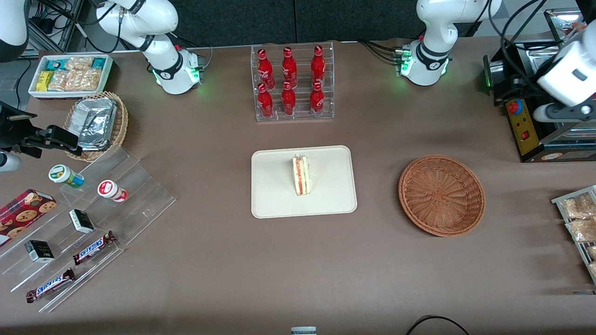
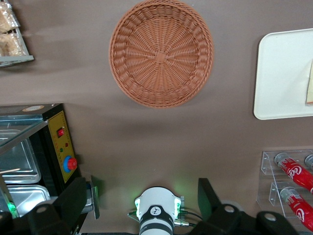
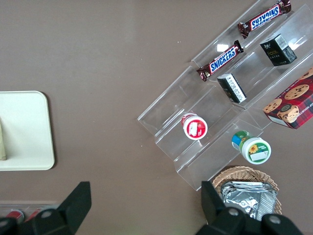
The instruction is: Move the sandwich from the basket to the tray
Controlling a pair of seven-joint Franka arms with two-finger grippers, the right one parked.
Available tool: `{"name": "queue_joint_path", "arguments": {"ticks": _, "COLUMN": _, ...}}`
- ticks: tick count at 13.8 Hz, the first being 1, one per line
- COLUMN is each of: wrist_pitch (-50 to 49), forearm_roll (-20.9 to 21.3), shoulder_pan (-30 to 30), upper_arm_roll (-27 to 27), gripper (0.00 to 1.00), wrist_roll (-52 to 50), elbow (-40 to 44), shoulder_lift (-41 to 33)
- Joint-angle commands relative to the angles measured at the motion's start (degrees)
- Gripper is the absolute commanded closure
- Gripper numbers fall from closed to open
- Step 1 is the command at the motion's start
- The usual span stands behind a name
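Lying now: the small triangular white-bread sandwich with red-orange and green filling [image 1: 301, 175] stands on its edge on the flat cream-white rectangular tray [image 1: 279, 204], in the middle of the front frame and slightly toward the upper edge of the tray.
Basket: the round reddish-brown woven wicker basket [image 1: 441, 195] sits beside the tray toward the working arm's end of the bench [image 1: 298, 270], with nothing in it.
Task state: judged from this, the placement looks done.
Gripper: the left arm's gripper [image 2: 142, 186] hangs high above the bench near its own base, with the wicker basket below it.
Fingers: the fingers [image 2: 73, 198] are spread wide and carry nothing.
Sandwich relative to fingers: well apart from them, with the whole basket between; only a sliver of the sandwich [image 2: 309, 83] shows at the tray's [image 2: 279, 73] edge in the wrist view.
Risk: the wedge balances on a narrow face, so a knock to the tray or bench could tip it flat.
Second risk: a low sweep of the arm toward the tray could clip the rack of red bottles [image 1: 292, 83] or push the basket.
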Motion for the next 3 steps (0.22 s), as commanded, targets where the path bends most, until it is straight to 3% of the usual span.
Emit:
{"name": "queue_joint_path", "arguments": {"ticks": 1, "wrist_pitch": -0.2, "forearm_roll": -0.9, "shoulder_pan": -1.2, "upper_arm_roll": 1.9, "gripper": 0.0, "wrist_roll": 0.9, "elbow": -1.0, "shoulder_lift": -0.5}}
{"name": "queue_joint_path", "arguments": {"ticks": 3, "wrist_pitch": 0.1, "forearm_roll": -0.2, "shoulder_pan": -1.2, "upper_arm_roll": 1.9, "gripper": 0.0, "wrist_roll": 0.9, "elbow": -0.6, "shoulder_lift": 0.4}}
